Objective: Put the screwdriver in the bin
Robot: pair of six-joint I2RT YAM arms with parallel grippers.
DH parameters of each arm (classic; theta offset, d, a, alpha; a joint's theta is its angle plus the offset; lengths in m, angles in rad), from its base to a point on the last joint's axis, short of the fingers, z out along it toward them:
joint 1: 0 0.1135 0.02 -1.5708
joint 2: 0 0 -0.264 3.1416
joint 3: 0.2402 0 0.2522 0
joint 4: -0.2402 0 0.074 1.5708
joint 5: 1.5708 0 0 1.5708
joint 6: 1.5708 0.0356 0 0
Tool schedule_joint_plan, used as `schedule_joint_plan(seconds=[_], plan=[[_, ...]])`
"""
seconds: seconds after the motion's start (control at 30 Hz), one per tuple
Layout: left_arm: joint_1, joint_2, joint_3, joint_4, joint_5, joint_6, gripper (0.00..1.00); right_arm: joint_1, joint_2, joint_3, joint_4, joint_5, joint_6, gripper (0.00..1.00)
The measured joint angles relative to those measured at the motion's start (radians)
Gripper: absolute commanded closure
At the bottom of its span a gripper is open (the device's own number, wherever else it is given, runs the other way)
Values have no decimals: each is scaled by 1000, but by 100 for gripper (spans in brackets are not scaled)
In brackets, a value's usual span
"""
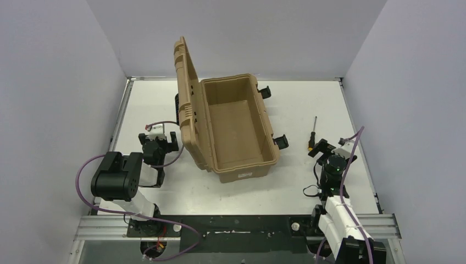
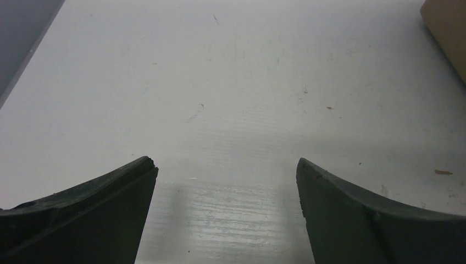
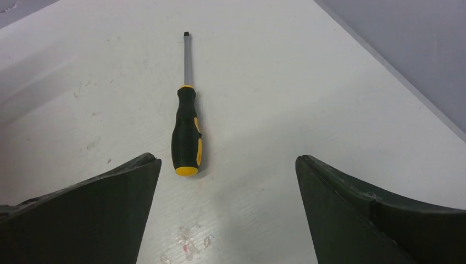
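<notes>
At the right side of the white table (image 1: 165, 190), the right gripper (image 1: 328, 147) sits low at about 4 o'clock from the table's middle. Its dark fingers (image 3: 99, 209) are spread wide and released, with nothing between them. In the right wrist view the right gripper (image 3: 226, 159) opens toward 12 o'clock. The screwdriver (image 3: 186, 132) lies flat on the table just ahead of the gap, nearer the left-hand finger and touching neither. Its black and yellow handle points back at the gripper and its thin shaft runs out to 12 o'clock. From above, the screwdriver (image 1: 314, 132) rests on the bare surface at 3 o'clock of the bin (image 1: 242, 168), apart from it and outside it. On the other side, the left gripper (image 1: 159, 138) hovers at 9 o'clock of the bin's near end. The left wrist view shows the left gripper (image 2: 226, 162) spread open too, over scuffed table and grasping nothing, with a tan corner of the bin (image 2: 448, 27) at its 2 o'clock. The bin stands open in the middle of the table, slightly skewed. Its ribbed lid (image 1: 187, 93) is raised upright along its 9 o'clock side, and two black latches (image 1: 281, 142) hang off its 3 o'clock wall.
</notes>
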Motion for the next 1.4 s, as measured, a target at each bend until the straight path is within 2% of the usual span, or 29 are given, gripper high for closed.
schedule_joint_plan(seconds=[0.13,0.2,0.5,0.7,0.77,0.87,1.0,1.03,1.07,1.23,1.4], plan=[[0,0,0,0,-1,0,3,0,11,18,-17,-5,3,0],[0,0,0,0,-1,0,3,0,56,83,-69,-18,8,0],[0,0,0,0,-2,0,3,0,548,689,-417,-98,11,0],[0,0,0,0,-2,0,3,0,834,836,-590,-168,-23,7],[0,0,0,0,-2,0,3,0,912,843,-624,-188,-30,13],[0,0,0,0,-2,0,3,4,968,871,-652,-187,-51,31],[0,0,0,0,-2,0,3,5,1006,901,-656,-168,-68,84],[0,0,0,0,-2,0,3,6,1011,905,-657,-161,-68,95],[0,0,0,0,-2,0,3,5,1014,909,-658,-157,-69,100],[0,0,0,0,-2,0,3,37,1014,938,-726,-115,-72,100],[0,0,0,0,-2,0,3,142,974,1051,-928,-50,-76,100]])
